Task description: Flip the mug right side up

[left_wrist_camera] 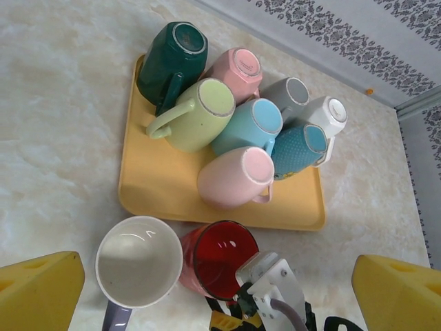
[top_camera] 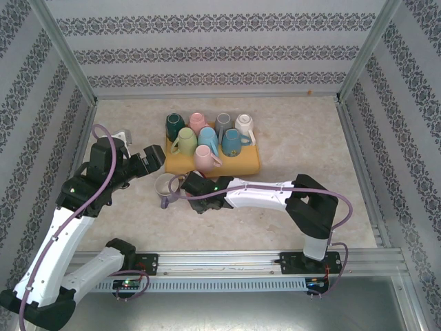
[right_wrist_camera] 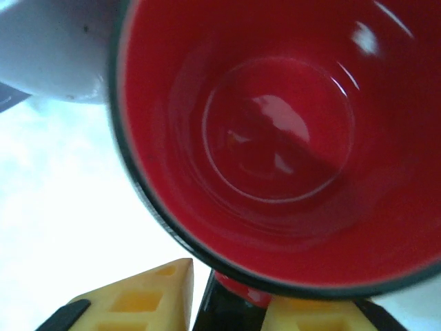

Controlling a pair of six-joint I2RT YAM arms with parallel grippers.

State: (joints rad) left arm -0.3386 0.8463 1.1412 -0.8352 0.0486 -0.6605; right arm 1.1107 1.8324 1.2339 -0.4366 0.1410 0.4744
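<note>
The red mug [left_wrist_camera: 220, 255] stands mouth up on the table in front of the yellow tray, its side against a white mug [left_wrist_camera: 138, 261]. My right gripper [right_wrist_camera: 231, 276] sits at the red mug's [right_wrist_camera: 275, 138] near rim with the handle between its yellow fingers. One finger touches the handle and the other is a sliver off it. That gripper [top_camera: 200, 187] reaches in from the right. My left gripper [top_camera: 153, 160] hovers wide open above both mugs, holding nothing; its yellow fingertips [left_wrist_camera: 41, 289] frame the left wrist view.
The yellow tray [left_wrist_camera: 148, 193] behind carries several mugs, upside down, in green, pink, blue, grey and white. The white mug [top_camera: 165, 185] has a purple handle toward the near edge. Patterned walls close in the table on three sides.
</note>
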